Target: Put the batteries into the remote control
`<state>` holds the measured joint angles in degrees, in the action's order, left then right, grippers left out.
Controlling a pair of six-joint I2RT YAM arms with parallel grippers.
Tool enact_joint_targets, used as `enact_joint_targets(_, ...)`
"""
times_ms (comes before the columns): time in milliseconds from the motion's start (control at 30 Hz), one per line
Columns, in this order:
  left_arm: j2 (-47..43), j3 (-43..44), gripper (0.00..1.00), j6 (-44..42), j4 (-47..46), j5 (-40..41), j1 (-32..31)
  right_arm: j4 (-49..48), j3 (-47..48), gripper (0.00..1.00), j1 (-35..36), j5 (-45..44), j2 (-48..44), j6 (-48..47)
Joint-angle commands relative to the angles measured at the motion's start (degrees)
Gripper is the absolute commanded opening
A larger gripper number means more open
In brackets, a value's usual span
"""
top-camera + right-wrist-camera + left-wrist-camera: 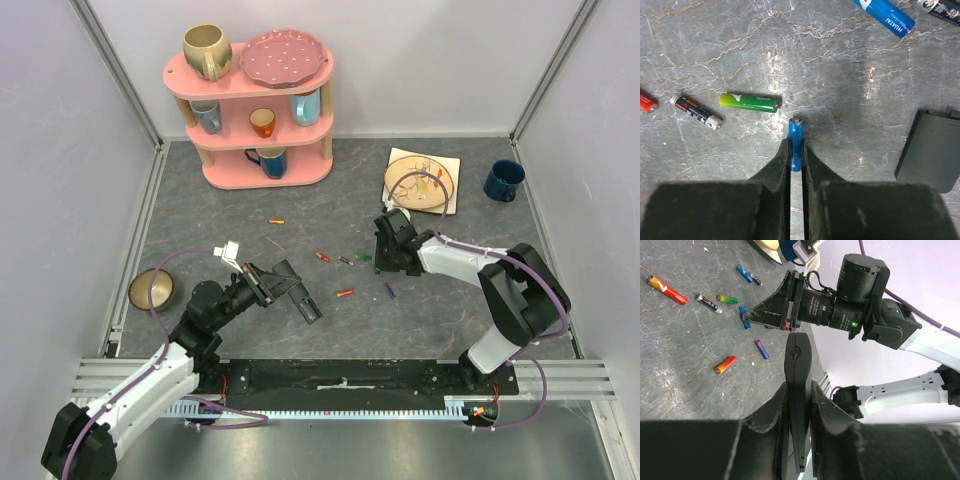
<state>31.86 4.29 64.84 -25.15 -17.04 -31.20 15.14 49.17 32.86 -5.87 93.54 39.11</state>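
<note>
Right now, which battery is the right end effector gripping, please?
The blue battery clamped in the right end effector; the green battery, black battery and second blue battery lie loose.

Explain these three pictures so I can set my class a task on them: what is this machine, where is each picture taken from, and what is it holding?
The machine is two robot arms, the left arm and right arm, bolted to a table. One picture looks down from above; the other two come from a camera on each wrist. The left gripper is shut on a black remote. The right gripper pinches a blue battery. More batteries lie loose, like the green battery.
</note>
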Motion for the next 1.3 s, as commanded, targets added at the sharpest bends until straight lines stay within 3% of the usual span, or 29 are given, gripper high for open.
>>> enact_joint_targets(0, -0.39, -0.25, 0.02, -0.33, -0.96, -1.07, 0.09, -0.28, -4.69, 0.03, -0.69, 2.96, 0.34, 6.48)
enact_joint_targets(300, -0.92, -0.25, 0.02, 0.11, -0.87, -0.98, 0.18, -5.21, -6.54, 0.0, -1.66, 0.17, -11.0, 25.72)
enact_joint_targets(467, -1.09, 0.01, 0.02, 0.46, -0.96, -0.8, 0.18, -1.0, -7.24, 0.0, -0.96, -10.98, -15.66, 43.89)
enact_joint_targets(700, -0.66, 0.54, 0.02, 0.64, -0.87, -0.89, 0.17, 6.83, -6.45, 0.0, -0.52, -21.37, -14.97, 58.42)
enact_joint_targets(1267, -1.71, -0.43, 0.02, 0.82, -0.78, -0.81, 0.09, 3.41, -6.36, 0.04, -0.43, -21.82, -7.49, 61.7)
